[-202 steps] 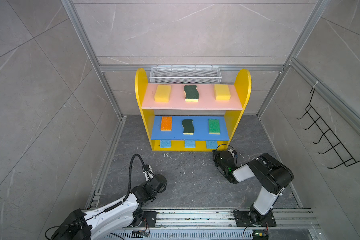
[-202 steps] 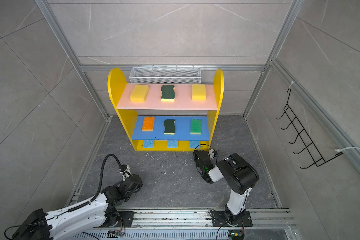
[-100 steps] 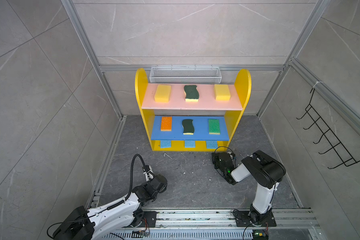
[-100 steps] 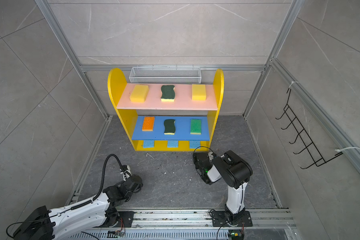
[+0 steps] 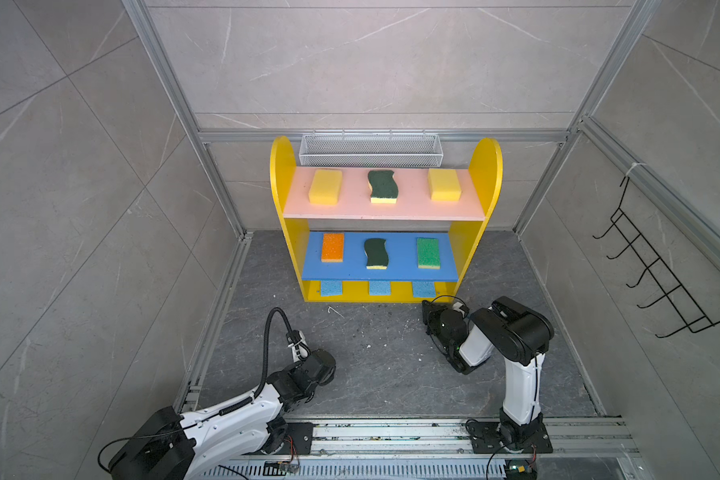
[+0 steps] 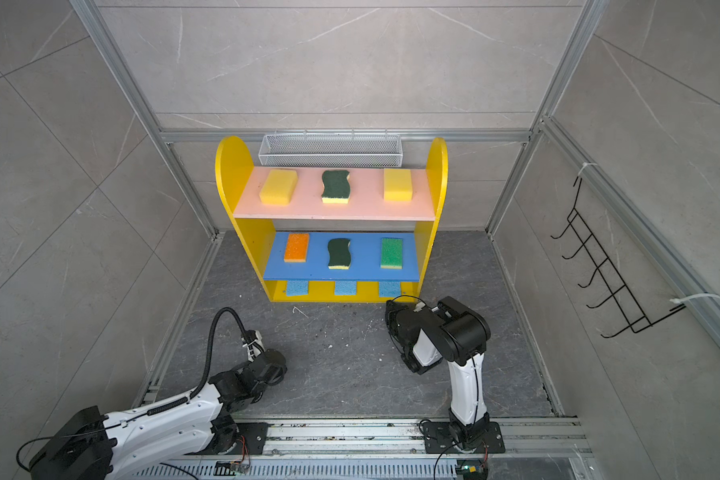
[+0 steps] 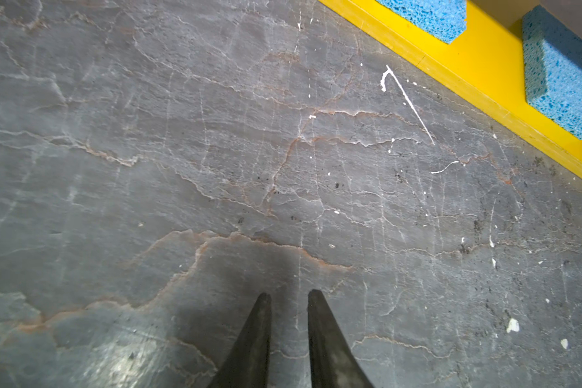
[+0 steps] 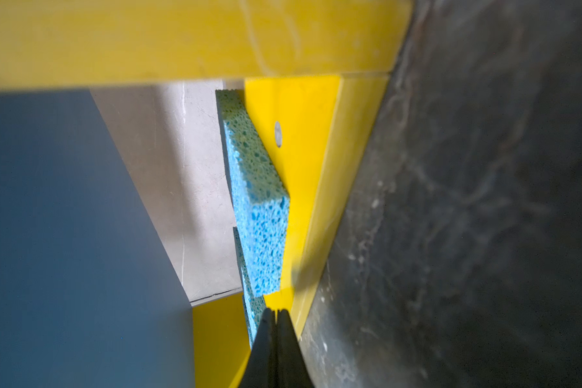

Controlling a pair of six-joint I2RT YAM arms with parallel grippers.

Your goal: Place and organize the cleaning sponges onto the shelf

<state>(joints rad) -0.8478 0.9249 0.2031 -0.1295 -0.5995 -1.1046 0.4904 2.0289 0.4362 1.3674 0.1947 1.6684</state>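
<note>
The yellow shelf (image 5: 281,174) holds the cleaning sponges. On its pink board lie a yellow block (image 5: 325,186), a dark-green scourer (image 5: 383,185) and another yellow block (image 5: 444,184). The blue board carries an orange-topped sponge (image 5: 333,247), a dark-green scourer (image 5: 376,253) and a bright-green one (image 5: 428,252). Three light-blue sponges (image 5: 331,287) (image 5: 380,287) (image 5: 424,289) lie on the bottom board. My right gripper (image 8: 275,310) is shut and empty, its tips at the bottom board's front edge beside the right light-blue sponge (image 8: 259,201). My left gripper (image 7: 289,295) hovers low over bare floor, narrowly open, holding nothing.
A white wire mesh basket (image 5: 370,149) hangs on the back wall behind the shelf. A black wire hook rack (image 5: 657,274) is fixed to the right wall. Dark slate floor (image 5: 375,357) lies between the arms and the shelf, and a metal rail (image 5: 391,434) runs along the front.
The right arm's elbow has swung left toward the shelf while its gripper stays at the bottom board's right end. The left arm has barely shifted.
</note>
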